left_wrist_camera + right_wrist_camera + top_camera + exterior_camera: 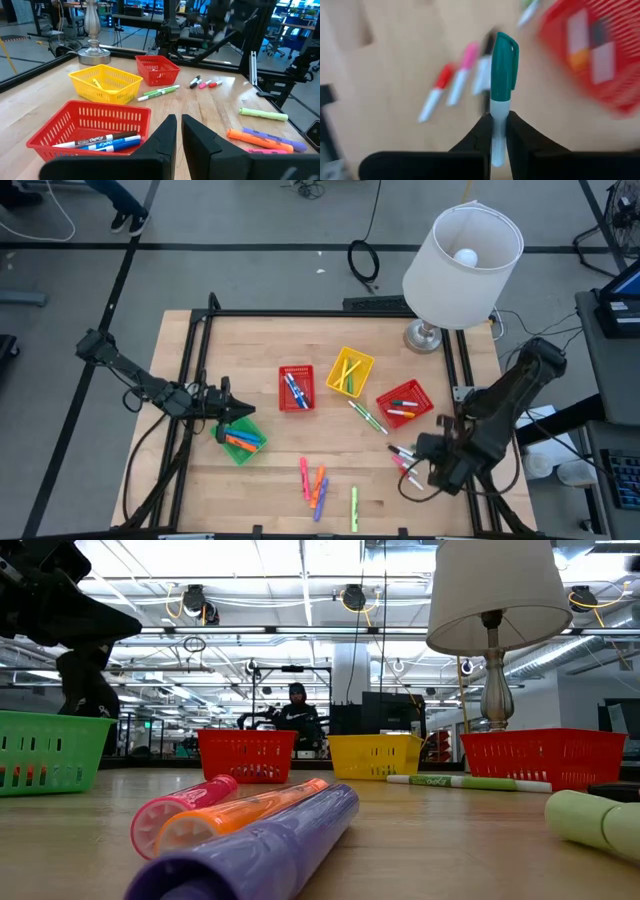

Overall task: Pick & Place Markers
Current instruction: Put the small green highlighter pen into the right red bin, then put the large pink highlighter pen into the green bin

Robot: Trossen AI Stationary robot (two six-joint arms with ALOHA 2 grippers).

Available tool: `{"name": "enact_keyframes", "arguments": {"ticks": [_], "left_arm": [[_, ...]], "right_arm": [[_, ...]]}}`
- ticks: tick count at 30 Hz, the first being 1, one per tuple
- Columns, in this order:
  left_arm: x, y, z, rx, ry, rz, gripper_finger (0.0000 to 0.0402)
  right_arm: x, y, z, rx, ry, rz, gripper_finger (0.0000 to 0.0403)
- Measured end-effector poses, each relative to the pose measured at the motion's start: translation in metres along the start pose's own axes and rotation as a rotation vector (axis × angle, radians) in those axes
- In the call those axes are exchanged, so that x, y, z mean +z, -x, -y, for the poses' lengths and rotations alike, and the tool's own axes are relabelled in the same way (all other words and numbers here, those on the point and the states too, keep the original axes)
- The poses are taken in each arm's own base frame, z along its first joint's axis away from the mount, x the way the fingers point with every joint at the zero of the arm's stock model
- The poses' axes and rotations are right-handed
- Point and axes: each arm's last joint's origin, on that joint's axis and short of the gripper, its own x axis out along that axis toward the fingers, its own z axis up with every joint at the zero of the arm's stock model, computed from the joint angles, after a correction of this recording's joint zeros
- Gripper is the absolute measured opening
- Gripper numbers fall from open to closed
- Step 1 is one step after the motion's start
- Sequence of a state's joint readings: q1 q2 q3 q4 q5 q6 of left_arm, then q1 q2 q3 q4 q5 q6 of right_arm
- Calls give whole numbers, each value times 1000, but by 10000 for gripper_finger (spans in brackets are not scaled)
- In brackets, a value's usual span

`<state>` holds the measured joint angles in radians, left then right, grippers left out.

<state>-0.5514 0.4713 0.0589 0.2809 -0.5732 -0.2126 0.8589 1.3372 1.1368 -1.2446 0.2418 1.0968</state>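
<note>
My right gripper (499,120) is over the table's right near part (425,452), shut on a white-barrelled marker with a teal cap (504,65). Below it, red, pink and black-capped markers (462,80) lie flat on the wood (403,458). Two green markers (368,418) lie mid-table. Pink, orange and purple highlighters (313,483) and a yellow-green one (354,508) lie by the near edge. My left gripper (179,131), shut and holding nothing, hangs above the green basket (240,440) of orange and blue markers. My right gripper pinches the marker's white barrel (499,107) between its two fingers, just behind the cap. The marker lies along the fingers and sticks out past their tips, cap end leading. It is lifted clear of the table, above the loose markers.
A red basket (296,388) with blue markers, a yellow basket (349,372) and a second red basket (405,404) stand mid-table. A lamp (460,255) stands at the far right corner on its base (425,337). A person (297,712) is far behind the table.
</note>
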Motion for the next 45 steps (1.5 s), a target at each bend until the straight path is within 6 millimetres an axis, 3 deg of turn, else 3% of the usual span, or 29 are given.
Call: {"name": "enact_keyframes", "arguments": {"ticks": [3, 6, 11, 16, 28, 34, 45], "left_arm": [[0, 0, 0, 1, -9, 0, 37], [0, 0, 0, 0, -26, 0, 37], [-1, 0, 0, 2, -40, -8, 37], [-4, 0, -1, 9, -60, -37, 37], [-5, 0, -1, 13, -56, -45, 37], [-4, 0, -1, 11, -49, -36, 37], [-4, 0, -1, 10, -49, -36, 37]], "right_arm": [[16, 23, 20, -137, 85, 37, 21], [33, 34, 38, -256, 215, 52, 21], [55, 24, 57, -311, 515, -7, 22], [72, -1, 73, -256, 533, -59, 24], [59, -78, 95, -159, 498, -169, 26], [56, -84, 100, -174, 422, -188, 36], [56, -84, 100, -173, 366, -183, 98]]}}
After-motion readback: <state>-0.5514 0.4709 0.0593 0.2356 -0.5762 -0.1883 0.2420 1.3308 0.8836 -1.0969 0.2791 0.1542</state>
